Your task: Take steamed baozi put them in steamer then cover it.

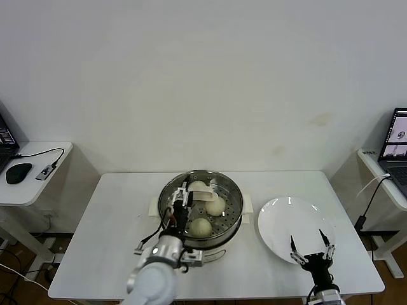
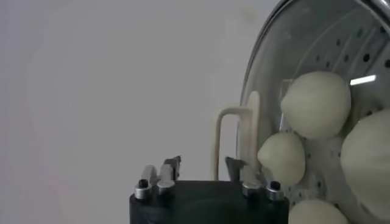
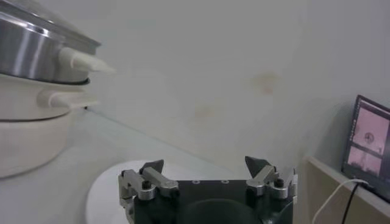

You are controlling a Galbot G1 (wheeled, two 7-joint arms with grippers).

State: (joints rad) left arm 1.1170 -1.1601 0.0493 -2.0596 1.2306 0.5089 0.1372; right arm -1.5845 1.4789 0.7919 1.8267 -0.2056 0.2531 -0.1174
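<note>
The steamer, a shiny steel pot on a cream base, stands mid-table with the glass lid lying on it. Through the glass I see several cream-white steamed baozi on the perforated tray. My left gripper is over the pot's left side, open, with one leg of the lid's cream handle between its jaws and not pinched. My right gripper hangs open and holds nothing above the near edge of the white plate. In the right wrist view the steamer shows off to one side.
The white table has bare surface left of the steamer. A side table at the left holds a mouse and cables. Another at the right holds a laptop.
</note>
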